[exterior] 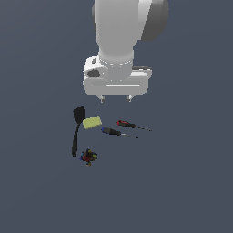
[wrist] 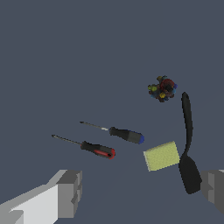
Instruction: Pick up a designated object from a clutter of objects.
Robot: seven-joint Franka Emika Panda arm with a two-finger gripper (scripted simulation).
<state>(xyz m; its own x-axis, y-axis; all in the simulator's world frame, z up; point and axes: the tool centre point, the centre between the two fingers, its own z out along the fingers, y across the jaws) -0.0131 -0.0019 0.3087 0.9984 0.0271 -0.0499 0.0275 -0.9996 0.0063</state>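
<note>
The designated object, a flat pale yellow-green block (exterior: 92, 122) (wrist: 162, 155), lies on the dark surface beside the black spatula's blade. My gripper (exterior: 115, 98) (wrist: 140, 192) hangs open above the clutter, a little behind the block and toward the exterior view's right of it, with nothing between its fingers (wrist: 65, 192). The clutter also holds a black spatula (exterior: 76, 129) (wrist: 187, 131), a red-handled screwdriver (exterior: 126, 124) (wrist: 97, 149), a blue-handled screwdriver (exterior: 112, 131) (wrist: 127, 135) and a small multicoloured lump (exterior: 88, 156) (wrist: 162, 89).
The spatula's blade nearly touches the block's edge on the exterior view's left. Both screwdrivers lie close on the block's other side, tips pointing away from it. The dark grey surface (exterior: 182, 191) extends all around the clutter.
</note>
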